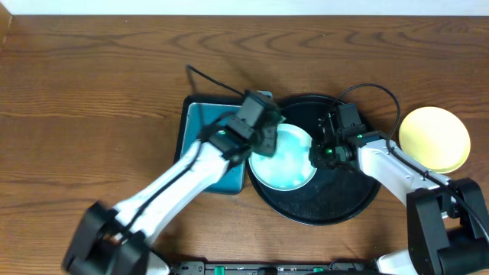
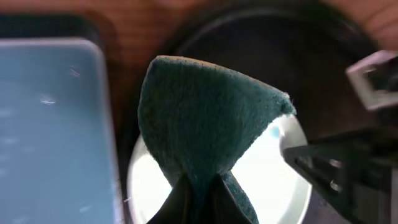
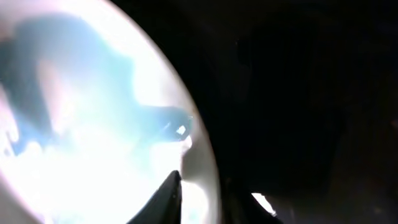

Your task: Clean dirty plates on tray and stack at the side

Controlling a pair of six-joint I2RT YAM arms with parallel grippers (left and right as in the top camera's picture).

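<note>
Two plates are in view. The mint-white plate [image 1: 286,164] lies in the left half of the round black tray [image 1: 348,200]. Its face carries smeared teal-green marks, which the right wrist view shows as a broad blot under strong glare. The yellow plate [image 1: 434,139] lies on the wooden surface [image 1: 92,84] just right of the black tray, apart from it.

A rectangular teal tray [image 1: 200,134] sits against the left side of the black tray. The left arm crosses above it and hides part of it, as well as the upper left edge of the mint-white plate.

The left end effector [image 2: 200,198] is closed on a dark green sponge [image 2: 205,124], pinching its lower corner so that the pad fans out above the plate. Whether the sponge touches the plate cannot be told.

The right end effector [image 3: 214,198] is at the right rim of the mint-white plate, with one finger over the plate face and the other outside. It is slightly open around that rim.
</note>
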